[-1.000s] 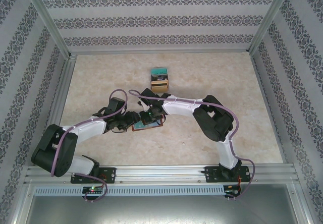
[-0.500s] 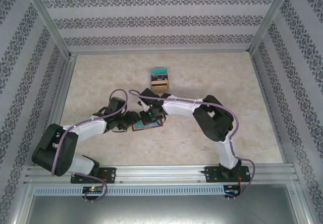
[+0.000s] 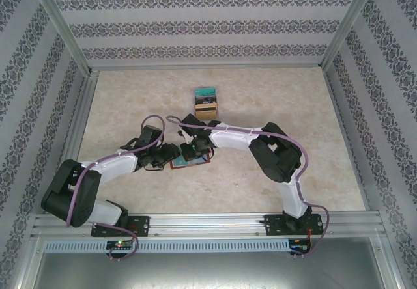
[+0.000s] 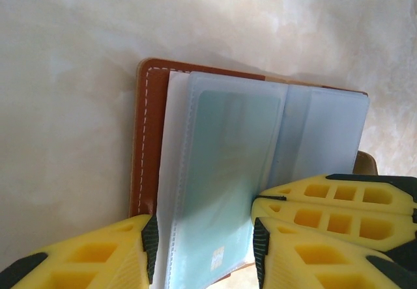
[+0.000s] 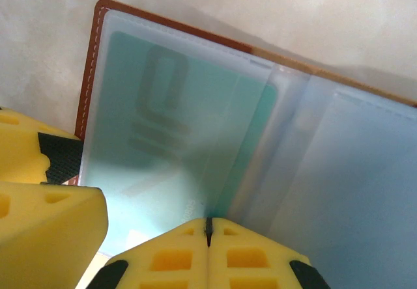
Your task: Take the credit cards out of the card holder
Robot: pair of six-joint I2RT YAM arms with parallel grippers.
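The brown card holder (image 3: 191, 161) lies open on the table between both arms, its leather cover (image 4: 146, 139) under blue-grey sleeve pages. A teal credit card (image 5: 163, 139) sits in the top sleeve, its edge jutting toward the spine. My right gripper (image 5: 208, 222) is shut, its tips pinched on that card's edge; its fingers (image 4: 326, 201) also appear in the left wrist view. My left gripper (image 4: 203, 240) stands half open, one pad over the leather edge and the other by the spine, with the sleeve page and its card (image 4: 228, 172) between them.
A small stepped stack with a teal top (image 3: 206, 102) stands on the table behind the arms. Patterned walls and metal posts close in the table on three sides. The arms' bases sit on the rail at the near edge.
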